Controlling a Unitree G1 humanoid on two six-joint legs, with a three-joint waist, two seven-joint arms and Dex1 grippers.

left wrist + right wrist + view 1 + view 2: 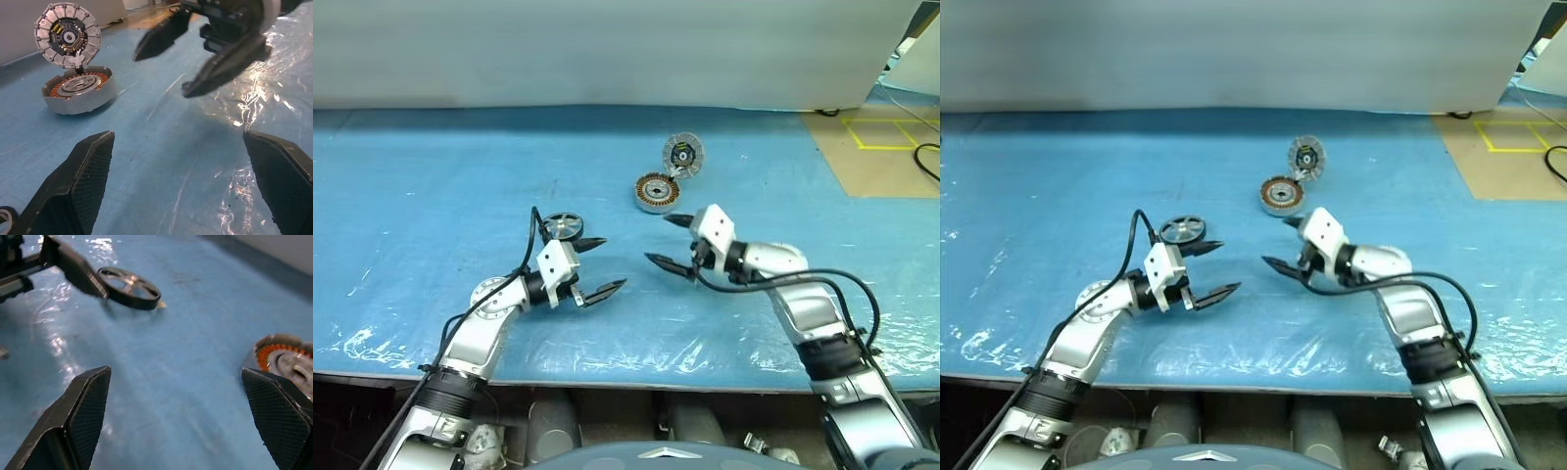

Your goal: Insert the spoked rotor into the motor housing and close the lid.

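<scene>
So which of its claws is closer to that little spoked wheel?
Left. The left gripper is right beside the spoked rotor, not touching; the right gripper is farther off, nearer the motor housing.

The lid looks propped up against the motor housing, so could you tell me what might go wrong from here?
1. The lid stands tilted against the motor housing; a nudge from the open right gripper nearby could topple it onto the housing before the rotor is in.
2. The spoked rotor lies flat on the glossy blue table cover beside the open left gripper; a thin flat wheel may slide rather than lift.
</scene>
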